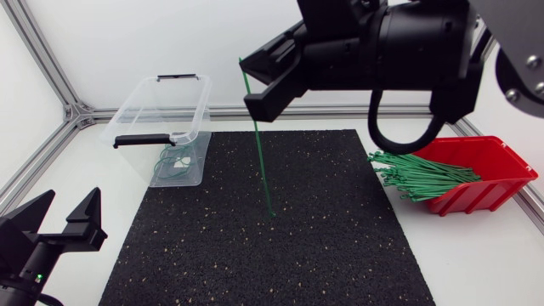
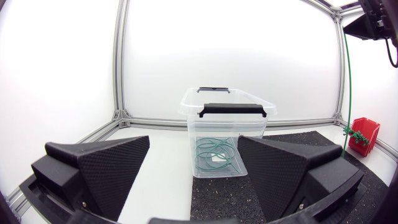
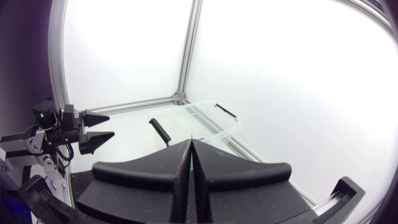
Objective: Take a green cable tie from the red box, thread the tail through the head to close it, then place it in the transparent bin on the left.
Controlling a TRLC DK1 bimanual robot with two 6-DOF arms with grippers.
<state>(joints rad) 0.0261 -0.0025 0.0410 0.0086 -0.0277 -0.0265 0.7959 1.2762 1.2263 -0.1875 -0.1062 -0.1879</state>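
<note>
table (image 1: 85, 178) white | black speckled mat (image 1: 255, 246) centre | transparent bin (image 1: 149, 115) at mat's far-left corner | red box (image 1: 501, 191) right

Black rubber mat with pale flecks (image 1: 255, 246): rectangular, lying flat, roughly centred on the white matte tabletop (image 1: 85, 183). Bare white margin shows on both sides of the mat and along its far edge. The mat's surface looks granular in the left wrist view. Silver aluminium profile rails (image 1: 323, 110) run along the tabletop's far and side edges, joining at the corners.
</note>
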